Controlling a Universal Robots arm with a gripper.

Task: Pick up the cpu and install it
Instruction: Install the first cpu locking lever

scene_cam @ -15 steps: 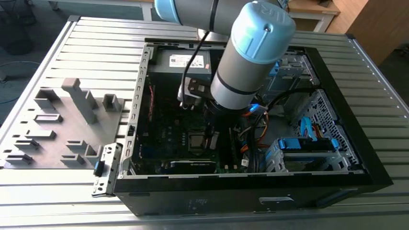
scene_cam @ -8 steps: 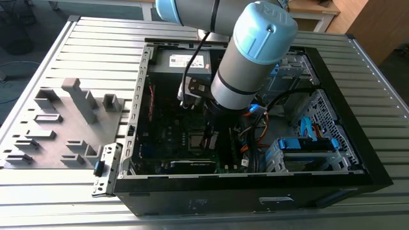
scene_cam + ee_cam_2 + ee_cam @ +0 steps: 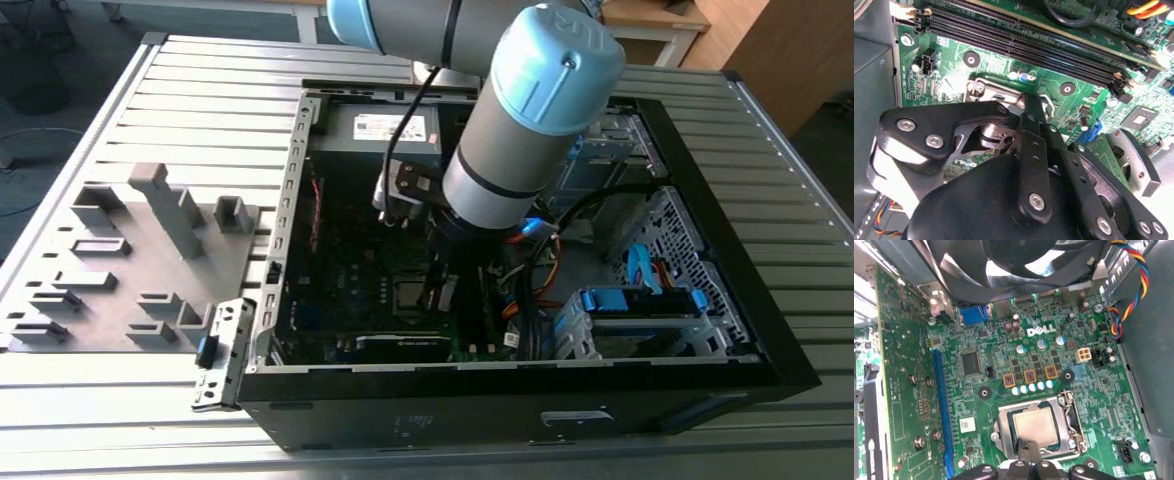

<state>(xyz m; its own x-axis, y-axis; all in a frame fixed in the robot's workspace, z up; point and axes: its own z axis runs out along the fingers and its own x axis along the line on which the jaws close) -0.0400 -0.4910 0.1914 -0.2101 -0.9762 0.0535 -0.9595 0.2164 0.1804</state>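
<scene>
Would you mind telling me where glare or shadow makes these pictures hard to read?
In the exterior view, the case interior lies in deep shadow under the arm. In the second wrist view, glare whitens the motherboard by the memory slots. In the first wrist view, the cpu is evenly lit.

Silver-topped cpu [image 3: 1035, 427] in its motherboard [image 3: 1019, 365] socket, tool [image 3: 1026, 450] just above.

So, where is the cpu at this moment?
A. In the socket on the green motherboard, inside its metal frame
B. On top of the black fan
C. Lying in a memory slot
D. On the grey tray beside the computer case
A: in the first wrist view the cpu sits in the socket's metal frame on the motherboard, with the pincer right at its edge.
</scene>
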